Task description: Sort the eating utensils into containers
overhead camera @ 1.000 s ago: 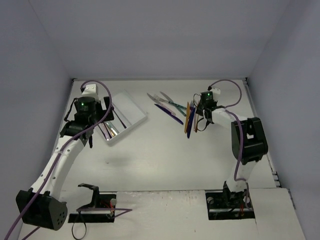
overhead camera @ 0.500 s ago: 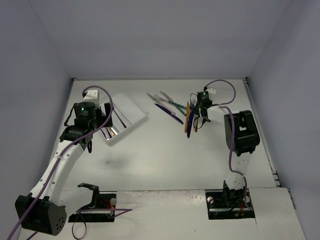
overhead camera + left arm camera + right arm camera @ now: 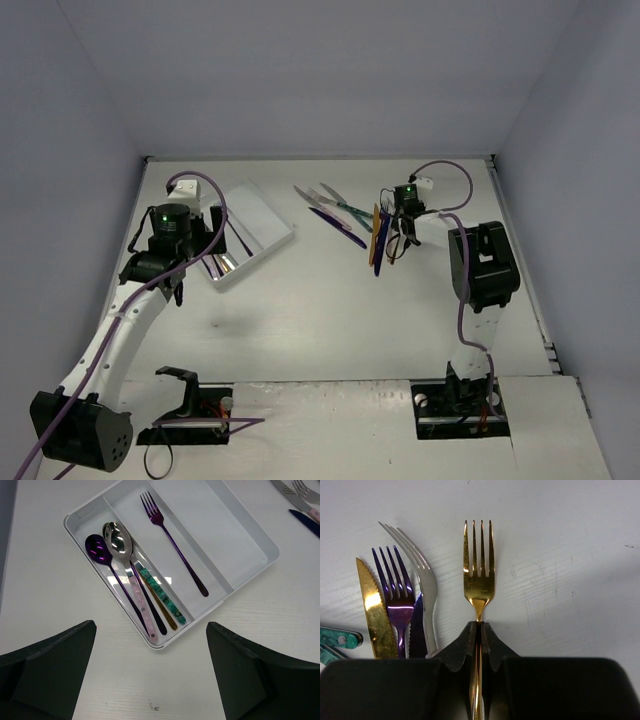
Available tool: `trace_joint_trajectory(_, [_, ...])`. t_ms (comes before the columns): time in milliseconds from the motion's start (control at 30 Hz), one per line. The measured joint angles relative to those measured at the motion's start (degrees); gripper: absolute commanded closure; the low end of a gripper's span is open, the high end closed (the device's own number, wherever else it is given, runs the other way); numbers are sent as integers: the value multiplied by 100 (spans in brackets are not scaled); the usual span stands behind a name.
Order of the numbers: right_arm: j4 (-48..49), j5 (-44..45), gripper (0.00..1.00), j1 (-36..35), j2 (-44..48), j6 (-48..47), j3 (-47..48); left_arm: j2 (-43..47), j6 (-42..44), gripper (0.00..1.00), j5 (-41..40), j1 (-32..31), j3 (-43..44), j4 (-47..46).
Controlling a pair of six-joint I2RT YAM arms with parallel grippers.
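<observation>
The white three-compartment tray (image 3: 252, 565) (image 3: 265, 212) sits at the back left. One side compartment holds a purple spoon (image 3: 97, 547), a silver spoon (image 3: 118, 537) with a pinkish handle, and a teal handle (image 3: 162, 597) beside a gold one. A purple fork (image 3: 172, 545) lies in the middle compartment. My left gripper (image 3: 150, 627) (image 3: 195, 250) hangs open above the tray's near corner, holding nothing. My right gripper (image 3: 478, 626) (image 3: 403, 228) is shut on the handle of a gold fork (image 3: 478, 580), which lies on the table with its tines pointing away.
Left of the gold fork lie a silver fork (image 3: 422, 580), a purple fork (image 3: 397, 600), a gold knife (image 3: 375, 610) and teal handles (image 3: 337, 640). More utensils (image 3: 335, 215) are fanned out at the back centre. Grey walls enclose the table.
My right gripper's fingers have closed onto the gold fork's handle. The right arm lowered slightly. The left arm has hardly moved.
</observation>
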State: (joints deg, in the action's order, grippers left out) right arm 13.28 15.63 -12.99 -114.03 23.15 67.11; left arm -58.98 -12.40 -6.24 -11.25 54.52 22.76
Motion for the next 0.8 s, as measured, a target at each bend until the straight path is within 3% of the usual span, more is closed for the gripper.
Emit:
trace_joint_trajectory(167, [-302,-40,100,-13,466,-97,-244,0,40,9,472,0,-2,-194])
trace_joint_trajectory(400, [-425,-185,100,-319,1945,-135,-306,-153,-113,9,1802,-171,-44,-676])
trace_joint_trajectory(633, [-322,-429,100,-1225,2837,95,-435,-535,-566,9,2311,-1746,-42,-1353])
trace_joint_trajectory(800, [-310,-620,100,-1800,3040,401,-735,-944,-996,11,2487,-2367,-31,-2028])
